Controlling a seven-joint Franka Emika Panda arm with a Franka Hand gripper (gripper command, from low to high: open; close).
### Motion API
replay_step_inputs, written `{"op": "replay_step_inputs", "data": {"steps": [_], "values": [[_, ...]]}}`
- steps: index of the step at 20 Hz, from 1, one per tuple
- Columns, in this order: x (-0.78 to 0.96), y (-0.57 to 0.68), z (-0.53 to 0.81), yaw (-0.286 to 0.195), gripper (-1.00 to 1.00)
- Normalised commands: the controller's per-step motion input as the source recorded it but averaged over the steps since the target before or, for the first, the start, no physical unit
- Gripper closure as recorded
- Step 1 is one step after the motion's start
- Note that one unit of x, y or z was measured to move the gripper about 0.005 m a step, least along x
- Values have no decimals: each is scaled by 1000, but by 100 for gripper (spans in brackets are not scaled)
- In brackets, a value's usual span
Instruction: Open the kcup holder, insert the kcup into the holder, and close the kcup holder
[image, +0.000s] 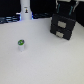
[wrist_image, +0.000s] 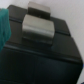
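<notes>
The kcup (image: 21, 45), a small white pod with a green top, stands upright on the white table at the exterior view's left. The kcup holder (image: 62, 26), a black box with two stacked drawer fronts and pale handles, sits at the upper right. Both drawers look shut. My gripper (image: 68, 8) hangs dark and blurred just above the holder, far from the kcup. The wrist view is filled by the holder (wrist_image: 45, 55), with a pale handle (wrist_image: 39, 26) close in front. Its fingers are blurred but can be told apart.
A tall white bottle-shaped post (image: 25, 10) stands at the back left, with dark clutter along the table's far edge. A teal shape (wrist_image: 4, 25) shows at the edge of the wrist view. White tabletop (image: 45, 62) spreads between kcup and holder.
</notes>
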Motion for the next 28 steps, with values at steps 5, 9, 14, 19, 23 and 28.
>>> {"op": "replay_step_inputs", "data": {"steps": [5, 9, 14, 19, 23, 28], "values": [[-273, 273, -406, -167, -100], [-374, 120, -446, -121, -100], [-467, 0, -494, -41, -100], [-384, 0, -575, 3, -100], [-269, 0, -494, 13, -100], [-82, 11, -55, 0, 100]]}}
